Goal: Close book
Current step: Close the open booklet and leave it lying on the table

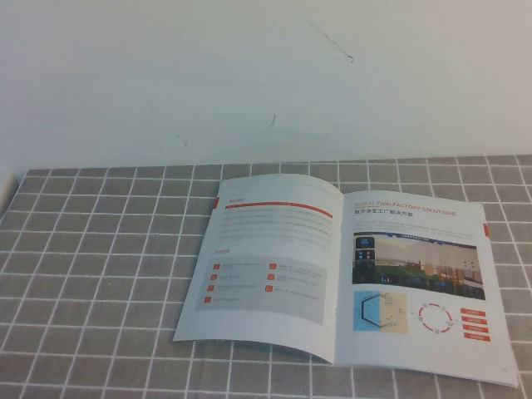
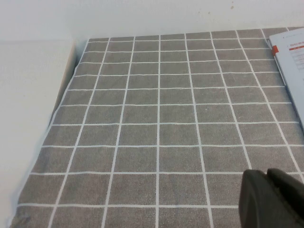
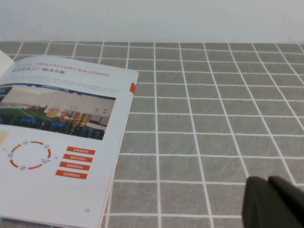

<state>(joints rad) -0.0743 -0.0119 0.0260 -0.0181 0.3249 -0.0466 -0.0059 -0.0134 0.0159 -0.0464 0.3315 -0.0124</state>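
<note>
Lying open, book (image 1: 341, 266), spine near-to-far, long axis sideways, left gripper (image 2: 267, 176) and right gripper (image 3: 268, 183) flanking, fingers (image 2: 254, 199) clenched

Before me the book (image 1: 332, 274) lies open and face up, toward four o'clock in my high view. Its spine runs twelve to six. The nine-o'clock page, text under red headings, bows upward. The three-o'clock page, with photo and diagrams, lies flatter.
</note>
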